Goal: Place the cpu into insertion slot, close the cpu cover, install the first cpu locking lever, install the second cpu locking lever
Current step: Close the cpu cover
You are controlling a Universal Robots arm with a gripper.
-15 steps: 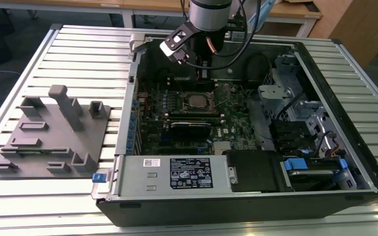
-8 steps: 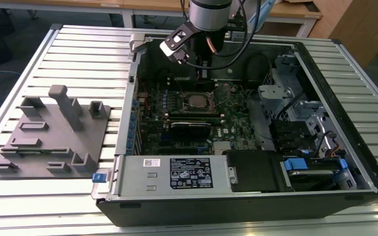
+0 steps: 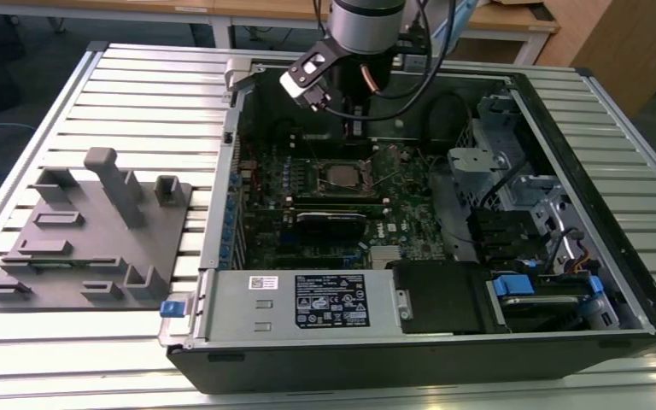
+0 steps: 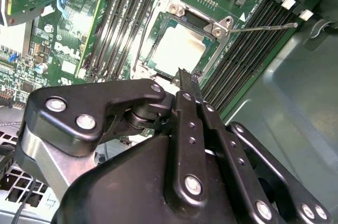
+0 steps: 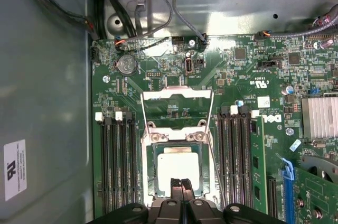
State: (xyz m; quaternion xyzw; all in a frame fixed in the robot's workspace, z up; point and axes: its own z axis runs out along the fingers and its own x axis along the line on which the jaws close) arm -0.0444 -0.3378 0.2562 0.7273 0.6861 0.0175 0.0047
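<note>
The cpu point(image 5: 177, 170) lies flat in the insertion slot point(image 3: 340, 177) on the green motherboard, its pale metal top showing uncovered. The cpu cover stands open beside it. Two thin wire levers stand unlatched: one point(image 4: 264, 26) sticks out sideways over the memory slots, the other point(image 5: 141, 123) runs along the socket's side. My gripper point(image 5: 181, 186) hangs shut just above the cpu's edge, with nothing between its fingers. Its fingertips point(image 4: 186, 78) taper to a point near the socket's rim. In the exterior view the gripper point(image 3: 354, 135) reaches down into the open computer case.
Black memory slots point(image 5: 119, 166) flank the socket on both sides. The case's grey wall point(image 5: 47, 102) and cables point(image 5: 158, 7) are close by. A power supply point(image 3: 305, 303) and a drive cage point(image 3: 511, 188) fill the case. A grey fixture plate point(image 3: 89, 231) lies on the slatted table at the exterior view's left.
</note>
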